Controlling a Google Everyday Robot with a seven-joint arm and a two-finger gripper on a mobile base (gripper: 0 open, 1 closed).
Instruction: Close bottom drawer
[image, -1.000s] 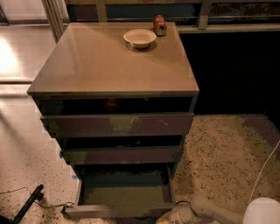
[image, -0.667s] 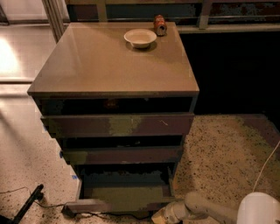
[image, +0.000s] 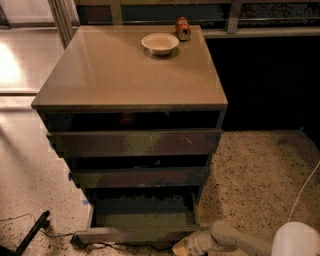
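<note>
The bottom drawer (image: 142, 216) of the brown cabinet stands pulled out, showing its olive-green floor and dark sides. Its narrow front edge (image: 135, 235) lies near the bottom of the camera view. My gripper (image: 186, 246) is at the bottom of the view, low by the drawer front's right corner, at the end of the pale arm (image: 235, 239) that comes in from the lower right. I cannot tell whether it touches the front.
Above the bottom drawer are the mid-width front (image: 140, 177) and the widest front (image: 135, 143) with a pale scuffed patch. A white bowl (image: 160, 43) and a can (image: 182, 27) stand on the cabinet top. A black cable (image: 30, 235) lies on the speckled floor at the left.
My arm and gripper have moved left along the floor toward the drawer front's right corner. The drawer looks slightly less open than before.
</note>
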